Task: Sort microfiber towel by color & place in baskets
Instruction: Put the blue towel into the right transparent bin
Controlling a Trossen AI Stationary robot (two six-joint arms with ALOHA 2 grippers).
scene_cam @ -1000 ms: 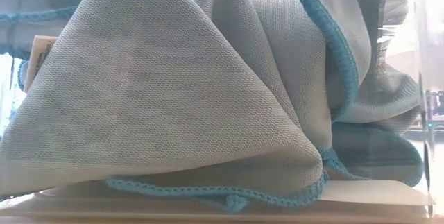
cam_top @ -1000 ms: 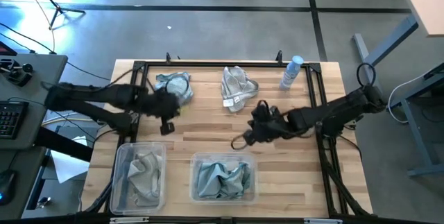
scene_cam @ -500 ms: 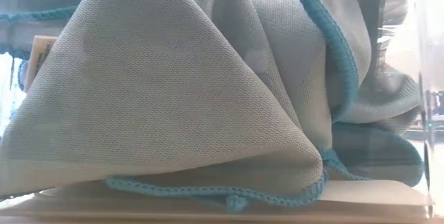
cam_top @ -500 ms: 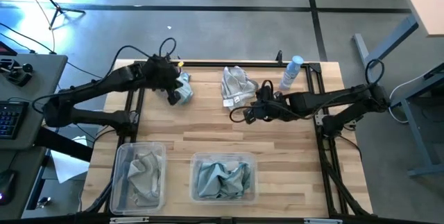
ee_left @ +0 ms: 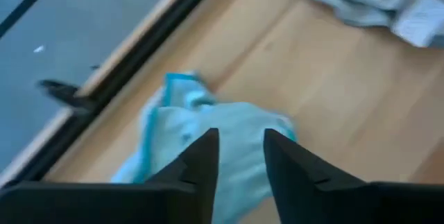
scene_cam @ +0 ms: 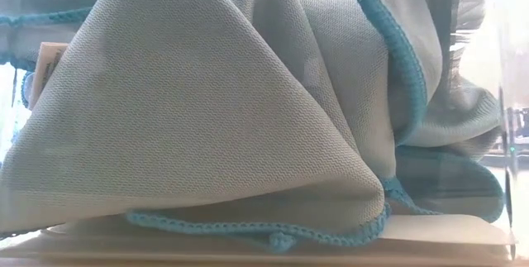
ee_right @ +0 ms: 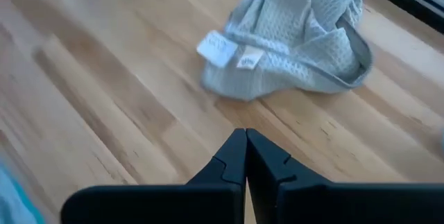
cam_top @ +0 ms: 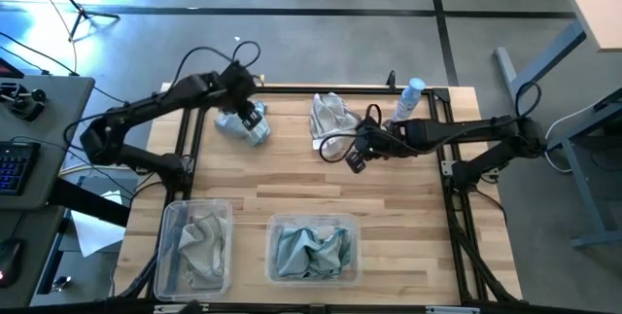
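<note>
The left claw (ee_left: pixel 239 156) hangs over the teal towel (cam_top: pixel 243 122) at the far-left of the desk (cam_top: pixel 292 183), fingers slightly apart with nothing between them; so narrow a gap could pinch only a thin fold and let the cloth slip free on lifting. The right claw (ee_right: pixel 245 156), fingers pressed together and empty, points at the grey towel (ee_right: pixel 298 40) near the spray bottle (cam_top: pixel 408 101); unless it opens, it would merely push the cloth. Both arms stretch toward the desk's far edge, well apart from the narrow basket (cam_top: pixel 165 256) and wide basket (cam_top: pixel 273 225).

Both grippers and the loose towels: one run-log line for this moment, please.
left gripper: open over teal towel | right gripper: shut, empty, near grey towel | both towels on table
</note>
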